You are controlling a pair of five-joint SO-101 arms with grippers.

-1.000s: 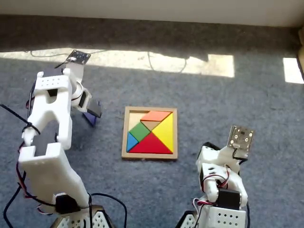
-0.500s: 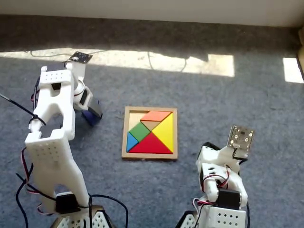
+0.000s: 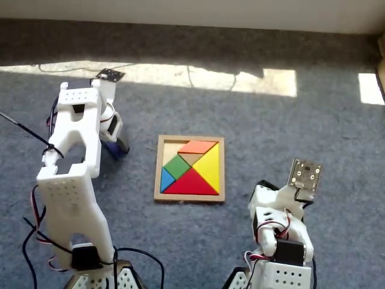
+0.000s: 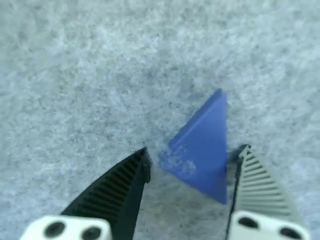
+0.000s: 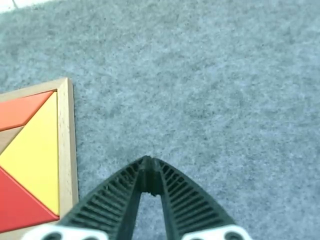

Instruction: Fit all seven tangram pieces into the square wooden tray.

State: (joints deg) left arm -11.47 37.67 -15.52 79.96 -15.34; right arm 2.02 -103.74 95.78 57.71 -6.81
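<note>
The left gripper [image 4: 194,149] spreads its fingers wide astride the blue triangle [image 4: 202,132]; the right gripper [image 5: 150,164], fingers pressed together, sits beside the wooden tray [image 5: 70,145].

The pale wooden tray [image 3: 157,168] holds orange, green, yellow, red and light-blue pieces [image 3: 191,183]. Left of the tray, a deep-blue triangle [image 4: 200,147] lies on mottled grey carpet [image 3: 289,132].

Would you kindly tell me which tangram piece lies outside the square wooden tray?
The dark blue triangular piece: it lies on grey carpet between the fingers of the left end effector; the others sit inside the square wooden tray.
</note>
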